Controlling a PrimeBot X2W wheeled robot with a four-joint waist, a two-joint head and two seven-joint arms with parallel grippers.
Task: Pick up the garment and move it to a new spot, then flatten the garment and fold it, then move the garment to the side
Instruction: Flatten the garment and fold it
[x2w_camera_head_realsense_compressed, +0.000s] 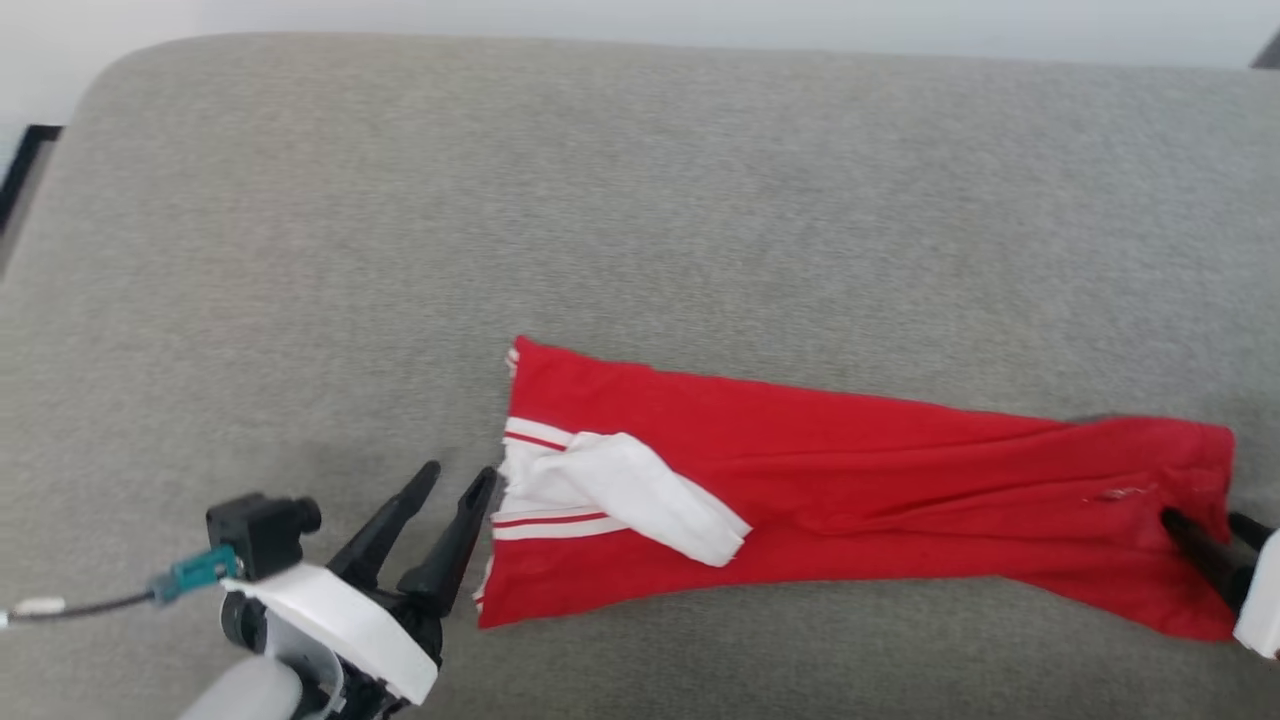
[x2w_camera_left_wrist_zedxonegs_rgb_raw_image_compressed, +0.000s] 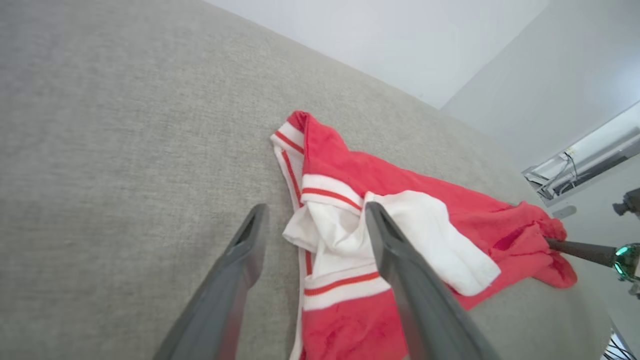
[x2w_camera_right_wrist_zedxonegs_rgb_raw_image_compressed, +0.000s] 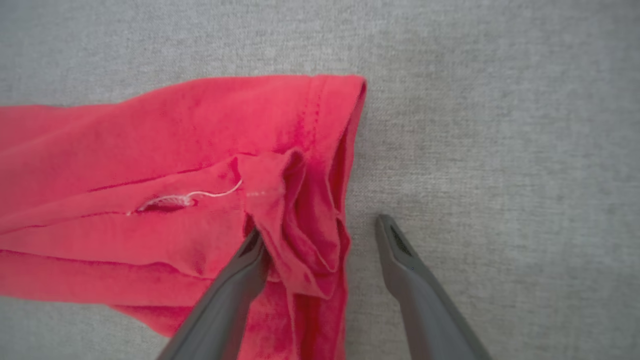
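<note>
The garment (x2w_camera_head_realsense_compressed: 850, 470) lies on the grey cushion as a long red strip, folded lengthwise, with a white sleeve on top near its left end. My left gripper (x2w_camera_head_realsense_compressed: 458, 478) is open at that striped left end. In the left wrist view (x2w_camera_left_wrist_zedxonegs_rgb_raw_image_compressed: 315, 215) one finger hangs over the white sleeve of the garment (x2w_camera_left_wrist_zedxonegs_rgb_raw_image_compressed: 350, 165) and the other over bare cushion. My right gripper (x2w_camera_head_realsense_compressed: 1205, 520) is open at the red hem end. In the right wrist view (x2w_camera_right_wrist_zedxonegs_rgb_raw_image_compressed: 320, 230) its left finger rests against the bunched hem of the garment (x2w_camera_right_wrist_zedxonegs_rgb_raw_image_compressed: 150, 135) and its right finger is over bare cushion.
The grey fabric cushion (x2w_camera_head_realsense_compressed: 640, 200) spreads wide behind and to the left of the garment. Its rounded far edge meets a pale wall (x2w_camera_head_realsense_compressed: 700, 20). A dark object (x2w_camera_head_realsense_compressed: 25, 165) sits past the cushion's left edge.
</note>
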